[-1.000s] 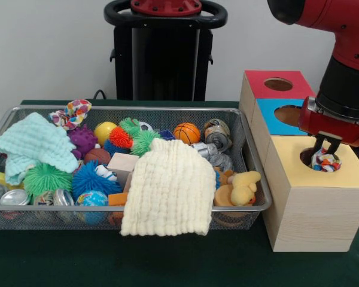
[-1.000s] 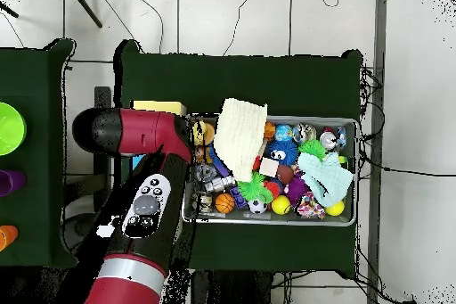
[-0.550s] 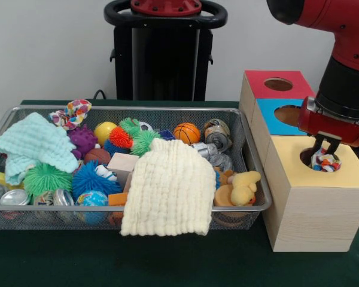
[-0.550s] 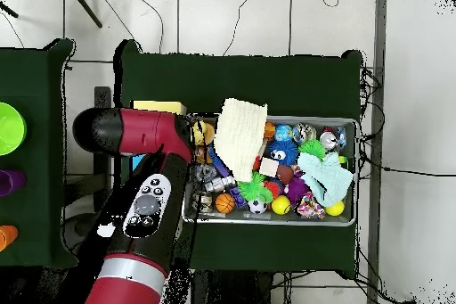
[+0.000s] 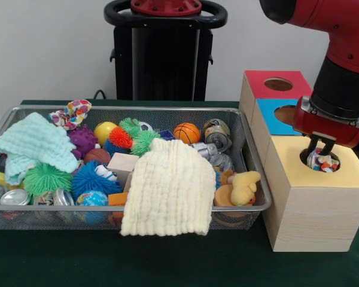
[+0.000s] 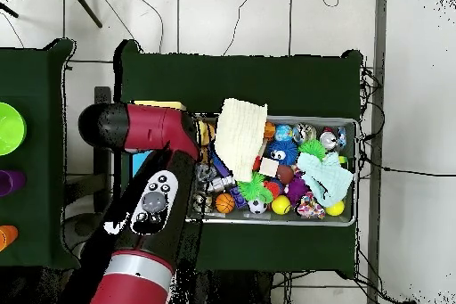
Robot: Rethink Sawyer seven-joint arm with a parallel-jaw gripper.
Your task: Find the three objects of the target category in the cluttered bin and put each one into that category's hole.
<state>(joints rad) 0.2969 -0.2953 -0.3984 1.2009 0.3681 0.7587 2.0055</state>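
A multicoloured scrunchie [image 5: 323, 162] hangs in the round hole of the yellow-topped wooden box [image 5: 350, 174] at the right. My gripper [image 5: 321, 148] hangs just above that hole, closed, its fingertips holding the scrunchie. Another patterned scrunchie [image 5: 72, 113] rests at the far left corner of the wire bin [image 5: 167, 108], and it also shows in the overhead view as the scrunchie [image 6: 310, 208]. In the overhead view the red arm [image 6: 147, 131] covers the gripper and most of the boxes.
Behind the yellow box stand a blue box [image 5: 268, 115] and a red box [image 5: 258, 85], each with a hole. The bin holds spiky balls, cans, a plush duck [image 5: 242, 188], a cream cloth [image 5: 167, 188] draped over its front rim and a mint cloth [image 5: 33, 143].
The gripper has shifted a little left above the hole. The scrunchie is still held in the fingers at the hole of the yellow box.
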